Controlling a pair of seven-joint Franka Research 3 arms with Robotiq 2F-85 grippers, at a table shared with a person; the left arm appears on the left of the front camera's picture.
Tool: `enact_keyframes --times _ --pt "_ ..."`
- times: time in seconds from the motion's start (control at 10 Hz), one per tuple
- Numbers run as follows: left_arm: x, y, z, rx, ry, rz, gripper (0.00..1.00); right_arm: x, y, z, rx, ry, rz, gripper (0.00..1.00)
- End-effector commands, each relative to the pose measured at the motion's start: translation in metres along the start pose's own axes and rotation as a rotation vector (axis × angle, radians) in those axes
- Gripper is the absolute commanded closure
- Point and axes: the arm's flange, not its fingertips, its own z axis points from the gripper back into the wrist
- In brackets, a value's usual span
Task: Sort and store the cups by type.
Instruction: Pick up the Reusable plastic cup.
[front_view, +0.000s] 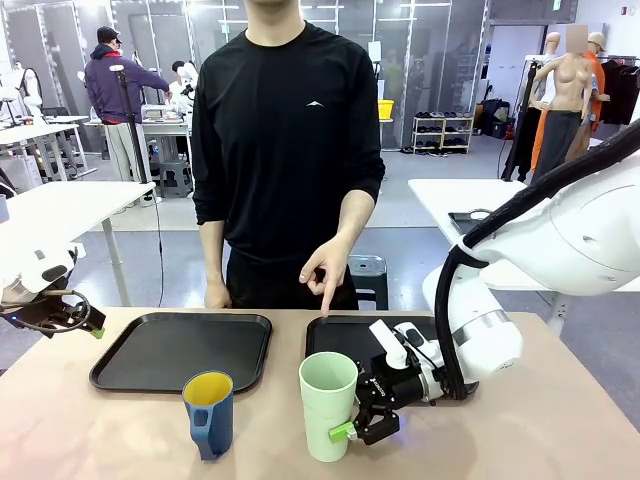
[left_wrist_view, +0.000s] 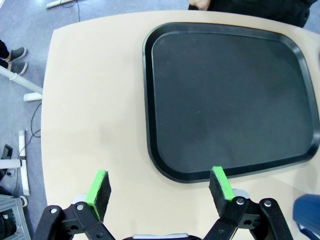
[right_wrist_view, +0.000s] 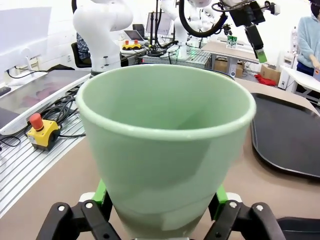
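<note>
The tall pale mint-green tumbler (front_view: 328, 400) stands upright near the table's front edge, just in front of the right tray (front_view: 352, 330). My right gripper (front_view: 355, 428) grips its lower part from the right, with a green pad on either side of the tumbler (right_wrist_view: 165, 140). The dark blue mug (front_view: 209, 412), yellow inside, stands to the tumbler's left, free of both grippers; a corner of the mug (left_wrist_view: 307, 215) also shows. My left gripper (front_view: 85, 325) hovers open at the table's left edge, its pads (left_wrist_view: 99, 187) spread beside the left tray (left_wrist_view: 230, 95).
Two black trays lie side by side, the left one (front_view: 180, 350) and the right one. The person stands at the far side with a hand (front_view: 325, 270) pointing down at the right tray. A yellow emergency-stop box (right_wrist_view: 42, 132) sits off the table.
</note>
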Motion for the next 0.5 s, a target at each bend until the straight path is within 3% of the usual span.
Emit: enact_keyframes --times 0.0,0.1,0.2,0.4 --pt "-0.0002 0.0011 -0.0006 -0.001 0.0 0.005 0.0 -0.0115 0.0053 -0.0022 0.03 -0.015 0.044 0.38" --pt "-0.0002 0.0011 -0.0006 -0.001 0.0 0.005 0.0 -0.0108 0.0047 -0.0021 0.034 -0.019 0.045 0.43" --pt "-0.0002 0.0011 -0.0006 -0.001 0.0 0.005 0.0 -0.0094 0.004 -0.0018 0.04 -0.021 0.048 0.58" --pt "-0.0002 0.0011 -0.0006 -0.001 0.0 0.005 0.0 -0.0062 0.0021 -0.0012 0.039 -0.008 0.025 0.62"
